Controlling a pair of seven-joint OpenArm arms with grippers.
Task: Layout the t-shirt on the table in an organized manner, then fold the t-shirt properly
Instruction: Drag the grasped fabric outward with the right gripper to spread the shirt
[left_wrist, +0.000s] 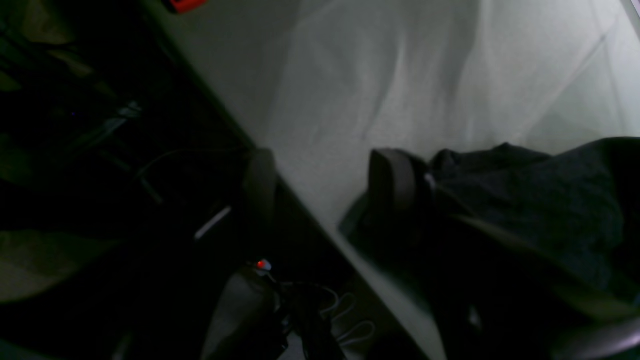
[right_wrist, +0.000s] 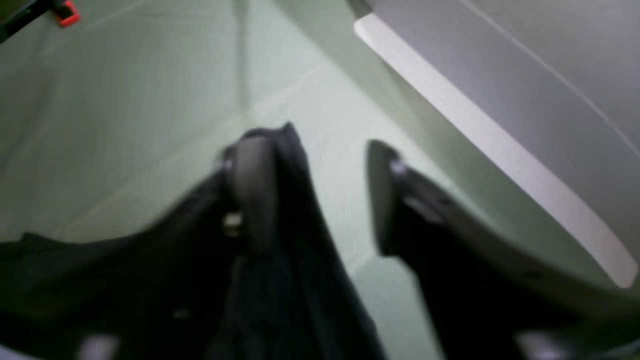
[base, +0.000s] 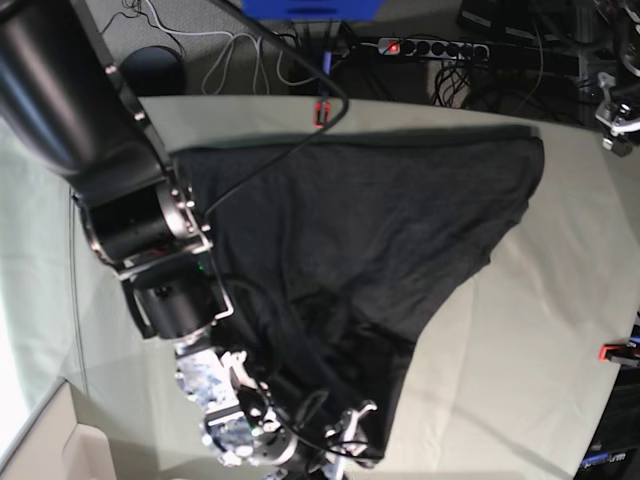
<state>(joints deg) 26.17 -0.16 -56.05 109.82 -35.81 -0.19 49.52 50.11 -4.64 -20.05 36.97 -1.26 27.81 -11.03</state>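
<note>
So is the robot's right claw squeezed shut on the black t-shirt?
No, in the right wrist view the right gripper stands open, with pale table showing between its fingers and the t-shirt draped over one.

The t-shirt (base: 370, 240) is lying spread across the middle of the table (base: 540, 330), reaching from the far edge down toward the near edge, where it is narrowing to a bunched end. The right gripper (right_wrist: 312, 195) is sitting at that near end, its fingers apart, with cloth draping over one finger (right_wrist: 255, 195) and bare table showing between them. The left gripper (left_wrist: 325, 190) is hanging at a table edge, one finger beside the shirt, the other past the edge.
</note>
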